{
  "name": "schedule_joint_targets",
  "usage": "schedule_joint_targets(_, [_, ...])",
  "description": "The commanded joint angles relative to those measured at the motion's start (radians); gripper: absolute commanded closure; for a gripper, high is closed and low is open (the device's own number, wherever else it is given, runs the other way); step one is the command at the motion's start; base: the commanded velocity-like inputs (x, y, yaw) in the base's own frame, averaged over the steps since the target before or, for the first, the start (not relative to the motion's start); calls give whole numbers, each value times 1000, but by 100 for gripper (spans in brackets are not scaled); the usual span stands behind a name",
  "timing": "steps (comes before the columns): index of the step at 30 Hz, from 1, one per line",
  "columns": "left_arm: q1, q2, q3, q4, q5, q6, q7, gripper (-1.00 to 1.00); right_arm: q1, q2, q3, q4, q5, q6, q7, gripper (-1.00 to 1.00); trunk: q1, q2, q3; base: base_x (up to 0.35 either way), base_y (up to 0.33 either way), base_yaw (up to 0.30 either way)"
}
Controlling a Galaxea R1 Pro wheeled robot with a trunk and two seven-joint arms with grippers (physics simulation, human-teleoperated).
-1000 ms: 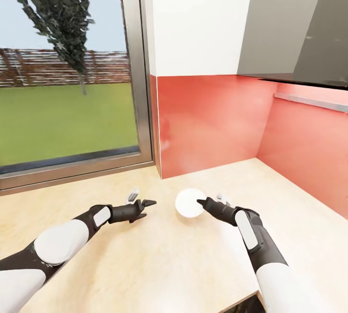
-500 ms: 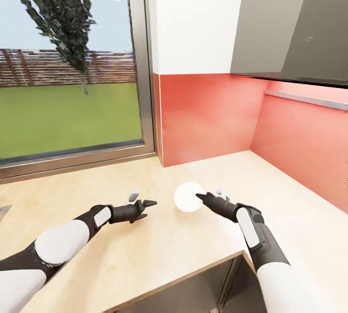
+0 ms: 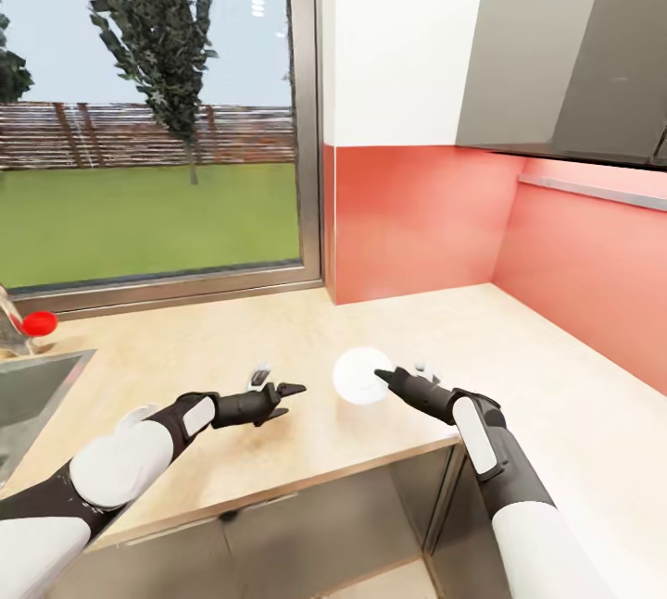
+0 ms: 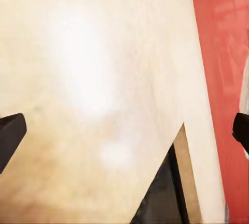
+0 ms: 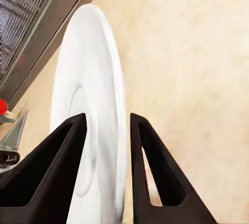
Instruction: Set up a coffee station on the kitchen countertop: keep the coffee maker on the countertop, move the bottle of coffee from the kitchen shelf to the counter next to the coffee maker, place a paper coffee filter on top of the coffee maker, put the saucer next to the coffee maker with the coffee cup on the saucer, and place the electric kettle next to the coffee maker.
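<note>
In the head view the saucer (image 3: 361, 375), a small round white plate, hangs tilted on edge just above the light-wood kitchen countertop (image 3: 232, 340), with my right gripper (image 3: 400, 373) shut on its rim. The right wrist view shows the saucer (image 5: 88, 68) clamped between the two dark fingers (image 5: 142, 146). My left gripper (image 3: 278, 379) is open over the counter to the saucer's left, holding nothing. Its fingers (image 4: 10, 135) stand far apart in the left wrist view, over bare wood (image 4: 104, 52).
A steel sink (image 3: 28, 386) with a red-knobbed tap (image 3: 39, 322) is inset at the far left. A window runs behind the counter, a red backsplash (image 3: 417, 219) wraps the corner, and a dark wall cabinet (image 3: 574, 43) hangs upper right. Dark-grey cabinet fronts (image 3: 306, 534) show below the counter's edge.
The whole view has pulled back and turned left, bringing the sink and the counter's front edge into sight. Both arms keep their pose, and the saucer stays in the right gripper.
</note>
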Motion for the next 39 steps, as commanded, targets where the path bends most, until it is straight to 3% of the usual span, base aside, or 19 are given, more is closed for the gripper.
schedule_joint_targets(1, [-1,0,-2,-1,-19,6,-26,-100,-1,1,-4,-1,0,7,4,100,0,-2,-1,-342,0,154])
schedule_joint_targets(4, [0,0,-32,-1,-40,-3,-97,-100,-1,1,-4,-1,0,7,4,100,0,-2,3,-342,0,154])
schedule_joint_targets(6, [0,9,-105,-1,-61,-67,-246,-100,-1,2,-4,-1,0,7,3,100,0,-2,6,-341,0,154])
schedule_joint_targets(8, [1,14,-141,-1,-65,-103,-317,-100,-1,4,-3,0,0,7,3,100,0,-2,8,-342,0,154])
schedule_joint_targets(14, [10,32,-172,-2,-67,-119,-419,-100,-1,6,-2,1,0,7,3,100,0,-2,16,-342,0,154])
schedule_joint_targets(18, [57,52,-190,-21,-67,-121,-451,-100,-1,6,-2,1,0,7,3,100,0,-2,21,-342,0,154])
schedule_joint_targets(25, [176,65,-195,-170,-67,-119,-523,-100,-1,7,-2,1,0,7,3,100,0,-2,29,-342,0,154])
schedule_joint_targets(28, [263,78,-195,-255,-66,-119,-538,-100,-1,7,-1,1,0,7,3,100,0,-2,33,-342,0,154])
schedule_joint_targets(33, [409,113,-195,-303,-76,-119,-523,-100,-1,8,-1,1,0,7,3,100,0,-2,38,-234,0,132])
schedule_joint_targets(36, [507,138,-194,-332,-119,-123,-412,-100,-1,8,-2,1,0,7,3,100,0,-2,39,-28,0,30])
schedule_joint_targets(39, [573,144,-194,-350,-135,-156,-295,-100,-1,8,-2,1,0,7,3,100,0,-2,39,-7,0,8])
